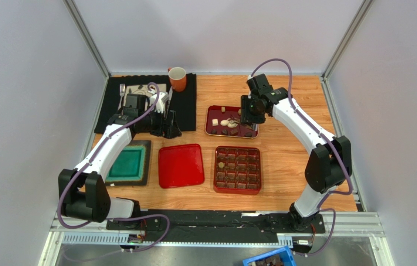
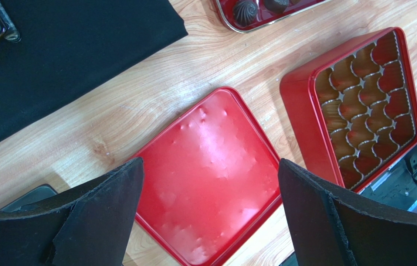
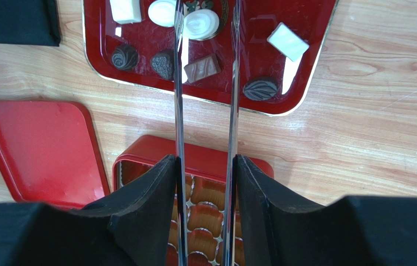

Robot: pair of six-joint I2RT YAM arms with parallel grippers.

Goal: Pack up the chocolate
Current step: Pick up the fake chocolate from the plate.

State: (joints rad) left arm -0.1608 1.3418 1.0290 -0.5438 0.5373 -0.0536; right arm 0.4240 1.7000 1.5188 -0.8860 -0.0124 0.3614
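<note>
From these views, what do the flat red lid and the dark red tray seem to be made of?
The flat red lid looks like thin painted metal, glossy: small dents and soft highlights show on it, though plastic is possible. The dark red tray looks lacquered, either plastic or metal: it mirrors the chocolate and has a thin pale rim.

The chocolate [image 3: 202, 67] is mixed: dark brown ridged rounds, a milk-brown square, white squares and cream swirled rounds. It lies on a glossy dark red tray [image 3: 310, 66]. The box [image 2: 299, 105] is bright red with gold-brown cups; the lid [image 2: 210, 172] plain red. The mug [image 1: 178, 78] is orange.
</note>
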